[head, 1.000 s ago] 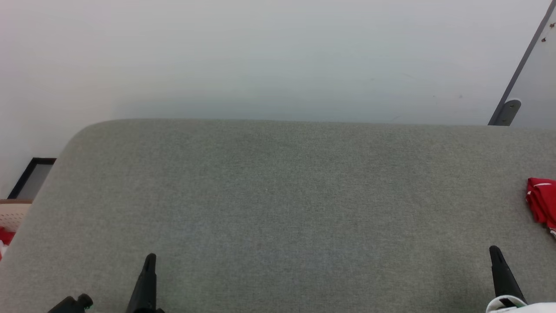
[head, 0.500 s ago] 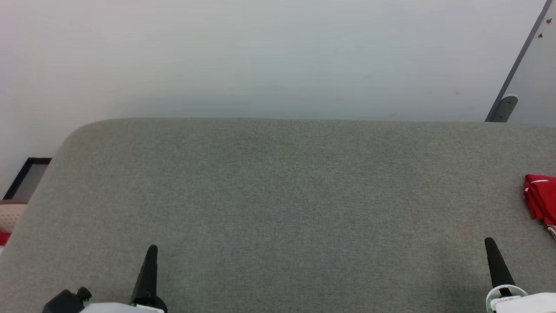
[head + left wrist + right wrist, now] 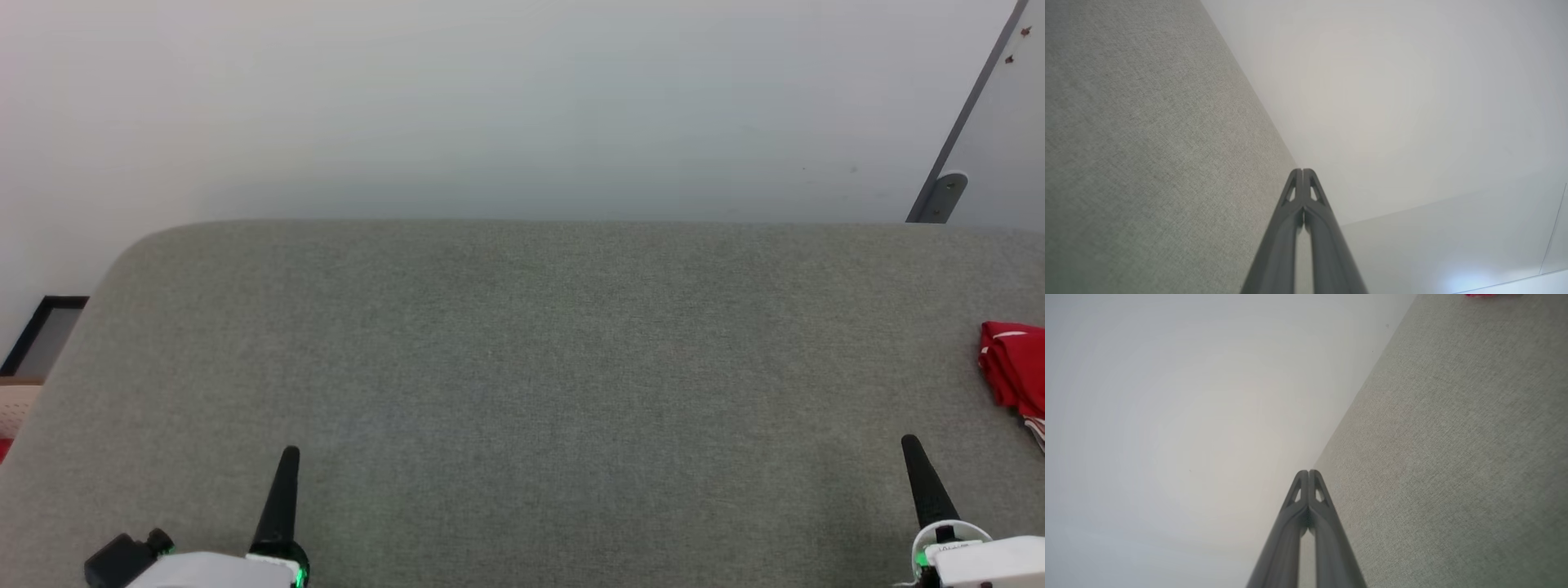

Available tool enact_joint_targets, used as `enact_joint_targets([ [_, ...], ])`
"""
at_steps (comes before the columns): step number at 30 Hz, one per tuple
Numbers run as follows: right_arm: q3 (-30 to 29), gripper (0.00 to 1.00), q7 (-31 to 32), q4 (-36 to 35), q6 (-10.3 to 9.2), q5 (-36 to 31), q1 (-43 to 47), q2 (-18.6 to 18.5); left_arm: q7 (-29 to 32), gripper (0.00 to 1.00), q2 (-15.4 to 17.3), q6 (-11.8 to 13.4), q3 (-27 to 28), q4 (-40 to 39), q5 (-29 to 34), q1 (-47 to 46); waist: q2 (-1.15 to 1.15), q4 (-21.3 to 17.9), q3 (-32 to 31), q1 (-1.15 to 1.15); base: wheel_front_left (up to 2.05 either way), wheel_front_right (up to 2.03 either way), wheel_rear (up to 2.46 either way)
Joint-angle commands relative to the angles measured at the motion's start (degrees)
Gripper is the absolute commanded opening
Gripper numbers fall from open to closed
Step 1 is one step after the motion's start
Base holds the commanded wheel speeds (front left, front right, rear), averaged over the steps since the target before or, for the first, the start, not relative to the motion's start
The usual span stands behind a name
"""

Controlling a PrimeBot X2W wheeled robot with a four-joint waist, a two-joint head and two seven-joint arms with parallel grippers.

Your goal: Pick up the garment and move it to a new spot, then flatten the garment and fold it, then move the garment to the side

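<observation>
Head view is drifting a little against a second ago: the far edge of the grey fabric-covered table [image 3: 522,343] and everything on it are sliding slightly up and left together, so the camera is moving, not the things.

Both arms are moving more than the scene. The left gripper [image 3: 291,454], two long dark fingers, is reaching higher up the picture, with more of its pale wrist showing below. The right gripper [image 3: 909,446] is doing the same on its side.

Both are carrying nothing. In the wrist views the left gripper's [image 3: 1303,171] fingers are pressing together tip to tip, and so are the right gripper's [image 3: 1308,472].

Reading: the arms are settling into a rest pose over bare table, well apart from each other. The last step looks done or nearly done.

The red jersey garment [image 3: 1016,363] is lying on the right side of the table, cut off by the picture's edge, beyond and to the right of the right gripper, not touching it.
- Looking compact and layered, edges stacked.
- White streak on top; a bit of striped trim at the lower corner.
- Lettering not showing.
- A red sliver of the garment [image 3: 1490,295] is peeking in at the top of the right wrist view.
</observation>
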Motion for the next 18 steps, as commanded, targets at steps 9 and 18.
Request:
enact_joint_targets([
  [9, -0.5, 0.0, 1.4, 0.5, -0.05, 4.8, -2.3, 0.4, 1.4, 0.0, -0.3, 0.0, 0.7, 0.5, -5.0, -2.3, 0.0, -0.4, 0.3, 0.0, 0.0, 0.0, 0.0],
  [18, -0.7, 0.0, 2.4, 1.2, -0.05, 8.6, -3.3, 0.9, 2.6, 0.0, -0.6, 0.0, 1.0, 1.3, -9.0, -3.4, 0.0, -0.7, 0.5, 0.0, 0.0, 0.0, 0.0],
])
